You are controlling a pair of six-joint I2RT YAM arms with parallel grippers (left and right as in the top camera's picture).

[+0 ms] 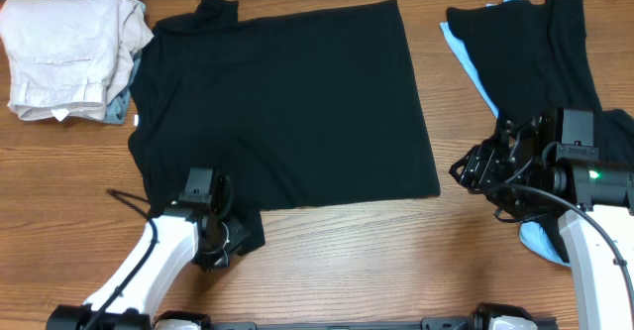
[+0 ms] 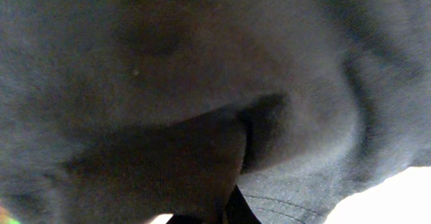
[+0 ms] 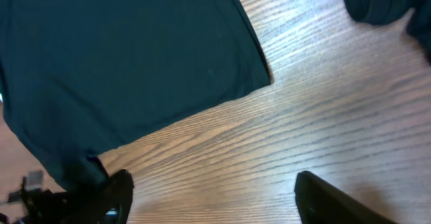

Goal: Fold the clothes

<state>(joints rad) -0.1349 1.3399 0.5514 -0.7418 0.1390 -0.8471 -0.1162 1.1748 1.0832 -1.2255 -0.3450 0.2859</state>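
Black shirt (sleeve) beneath low left arm.

The left end effector sits at seven o'clock in the overhead view, its white arm running back toward six; its fingers cannot be made out. The right end effector, at three o'clock, points toward nine, fingers spread wide.

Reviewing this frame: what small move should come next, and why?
Probably move the right gripper left onto the near-right corner of the black T-shirt: it hangs open over bare table, while the left gripper is buried in fabric at the near-left corner.
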